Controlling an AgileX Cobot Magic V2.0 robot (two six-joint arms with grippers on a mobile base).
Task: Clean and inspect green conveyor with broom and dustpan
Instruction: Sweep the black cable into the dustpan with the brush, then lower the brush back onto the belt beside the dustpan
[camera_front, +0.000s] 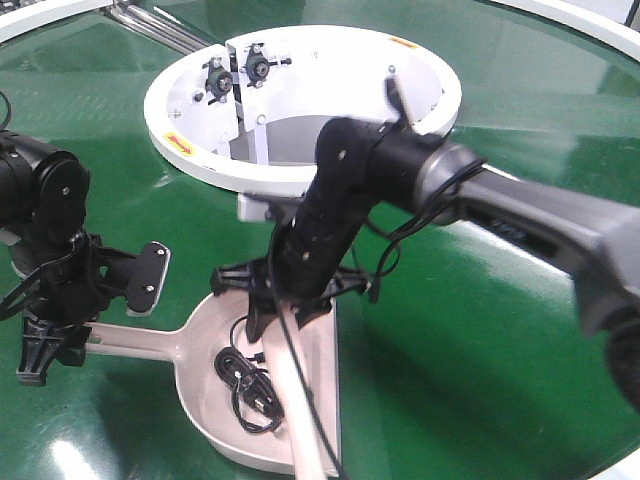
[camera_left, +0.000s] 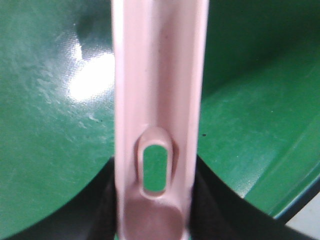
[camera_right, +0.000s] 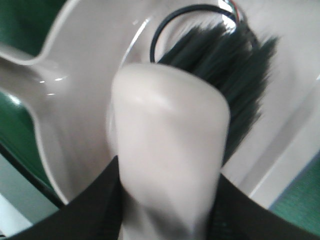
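Dustpan (camera_front: 205, 340): pale beige plastic scoop with a wide flat mouth and a raised rounded rim, lying flat on the belt. Its straight handle runs back between your left fingers.
Left gripper (camera_front: 42, 352): closed on the dustpan handle. The black fingers (camera_left: 102, 215) press on both sides of it, and the slotted oval hang hole (camera_left: 154, 169) sits level with their tips.
Broom (camera_right: 170, 135): pale beige plastic hand brush with a smooth, rounded paddle back. Its dark bristles fan out past your right fingertips, down into the dustpan.
Right gripper (camera_front: 290, 305): clamped around the broom, with matte black fingers (camera_right: 85, 222) on either side of it.
Cable (camera_front: 245, 385): thin black looped cord lying in the dustpan, just below your right fingers and beside the bristles.
Conveyor (camera_front: 480, 330): glossy dark-green curved belt under both pairs of fingers, bright with reflections.
Hub (camera_front: 230, 170): white ring-shaped wall, beyond your right fingers.
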